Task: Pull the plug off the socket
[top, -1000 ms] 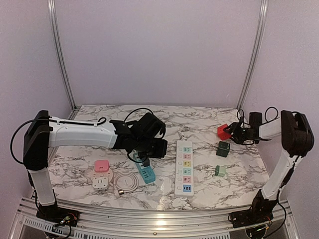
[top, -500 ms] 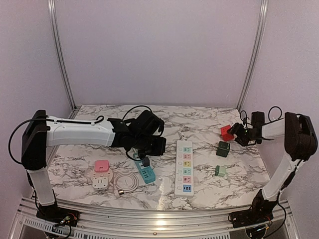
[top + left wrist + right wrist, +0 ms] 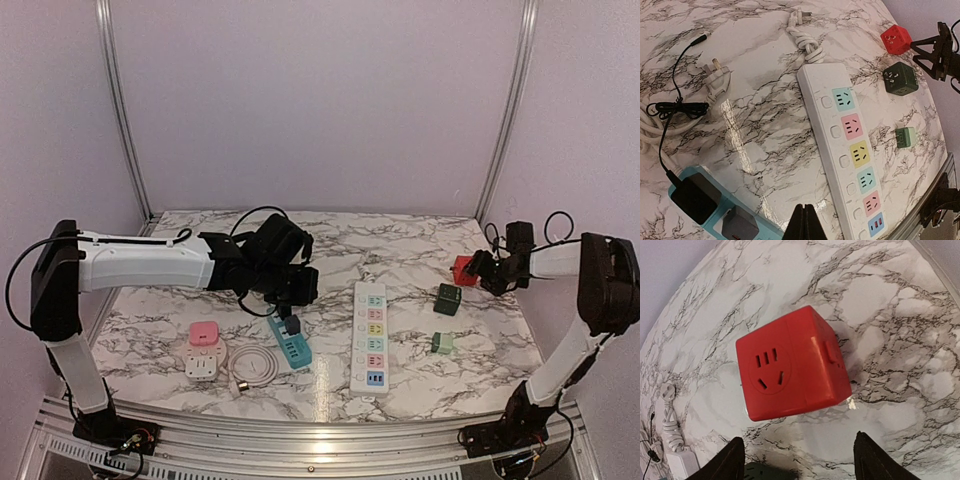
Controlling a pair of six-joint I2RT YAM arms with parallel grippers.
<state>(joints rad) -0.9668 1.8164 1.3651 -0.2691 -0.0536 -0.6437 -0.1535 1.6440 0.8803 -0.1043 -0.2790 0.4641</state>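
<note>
A marble table (image 3: 400,235) is seen with two arms bolted at its near edge. A long white power strip (image 3: 368,338) with coloured outlets is laid near the middle. To its left a shorter blue power strip (image 3: 293,348) is placed, and a black plug (image 3: 692,200) is seated in it, with its thin black cord trailing off toward the back. A second, grey plug (image 3: 737,225) is seated beside it.

A pink socket block (image 3: 203,350) and a coiled white cable (image 3: 255,367) are set further left. The left gripper (image 3: 805,214) is held above the blue strip with its fingers pressed together, and nothing is gripped. The right gripper (image 3: 800,465) is spread wide, and nothing is held. A red socket cube (image 3: 790,365) is set on the table just ahead of its fingertips, untouched. A dark green cube (image 3: 447,299) and a smaller light green one (image 3: 442,343) are placed nearer, right of the white strip.
</note>
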